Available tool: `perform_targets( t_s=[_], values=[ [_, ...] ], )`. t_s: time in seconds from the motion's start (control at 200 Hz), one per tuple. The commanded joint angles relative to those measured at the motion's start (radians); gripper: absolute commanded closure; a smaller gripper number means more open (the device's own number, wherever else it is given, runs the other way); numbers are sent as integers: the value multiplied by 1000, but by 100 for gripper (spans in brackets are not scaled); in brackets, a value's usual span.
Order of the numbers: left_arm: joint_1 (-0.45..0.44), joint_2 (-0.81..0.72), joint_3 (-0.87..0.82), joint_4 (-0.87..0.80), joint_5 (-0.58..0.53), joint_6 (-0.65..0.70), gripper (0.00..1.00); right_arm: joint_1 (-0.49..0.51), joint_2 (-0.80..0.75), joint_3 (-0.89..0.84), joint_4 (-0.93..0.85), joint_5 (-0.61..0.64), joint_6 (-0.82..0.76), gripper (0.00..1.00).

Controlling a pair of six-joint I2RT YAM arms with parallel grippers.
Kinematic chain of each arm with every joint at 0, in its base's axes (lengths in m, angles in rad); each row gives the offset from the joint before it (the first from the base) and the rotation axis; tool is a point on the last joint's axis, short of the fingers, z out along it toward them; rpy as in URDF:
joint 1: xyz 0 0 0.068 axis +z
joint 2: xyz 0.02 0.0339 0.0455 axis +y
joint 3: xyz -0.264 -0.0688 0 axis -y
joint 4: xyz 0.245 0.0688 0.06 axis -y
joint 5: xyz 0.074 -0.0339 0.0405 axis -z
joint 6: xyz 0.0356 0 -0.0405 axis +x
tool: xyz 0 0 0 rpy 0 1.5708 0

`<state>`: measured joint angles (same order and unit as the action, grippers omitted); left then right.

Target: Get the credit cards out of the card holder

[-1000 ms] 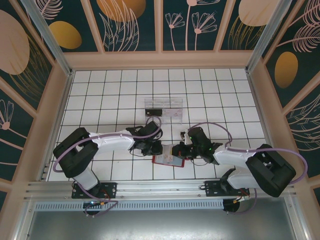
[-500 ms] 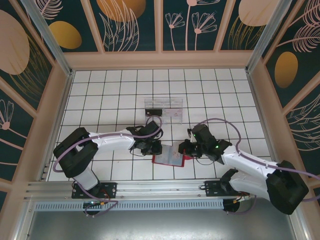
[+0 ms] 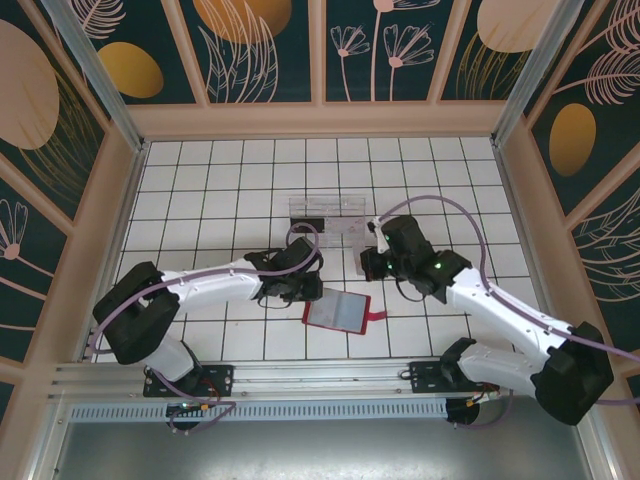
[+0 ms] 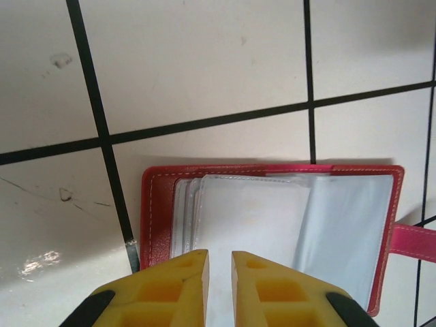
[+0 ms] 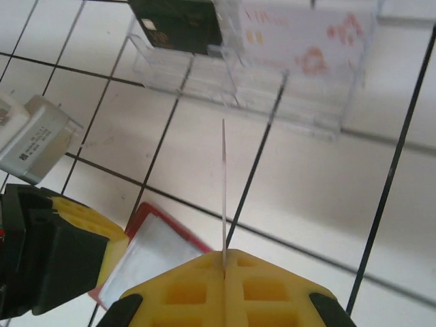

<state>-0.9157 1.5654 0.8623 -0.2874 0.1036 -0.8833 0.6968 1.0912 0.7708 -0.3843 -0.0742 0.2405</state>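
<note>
Open card holder flat on the tiled floor, near the arm bases; one card out and in the air.
The right gripper is clenched on a thin card, edge-on, between holder and clear tray. A dark card and a pale card already stand in the tray. The left gripper is nearly closed, empty, just above the holder. Sleeves look pale; can't tell if any cards remain inside. Bare tiles run up to the tray's front lip, and the left arm sits close alongside.

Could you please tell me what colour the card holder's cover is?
Red card holder, with a pinker closing tab; clearest in the left wrist view.
</note>
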Motion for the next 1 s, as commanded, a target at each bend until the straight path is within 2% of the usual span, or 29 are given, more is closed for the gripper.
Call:
perform_targets(
  t_s=[0.0, 0.145, 0.21, 0.29, 0.621, 0.996],
  values=[
    [1, -29, 24, 10, -58, -1, 83, -7, 39, 103, -86, 13, -317, 100],
    [1, -34, 27, 17, -73, 7, 83, 17, 106, 207, -209, 27, -661, 100],
    [0, -37, 30, 22, -74, 16, 83, 60, 141, 226, -252, 112, -819, 100],
    [0, -40, 32, 24, -77, 22, 83, 95, 205, 276, -307, 198, -933, 100],
    [1, -77, 4, 34, -88, 30, 83, 14, 337, 420, -350, 98, -1201, 100],
    [14, -104, -73, 53, -107, -1, 85, -66, 527, 596, -401, 100, -1386, 100]
  ],
)
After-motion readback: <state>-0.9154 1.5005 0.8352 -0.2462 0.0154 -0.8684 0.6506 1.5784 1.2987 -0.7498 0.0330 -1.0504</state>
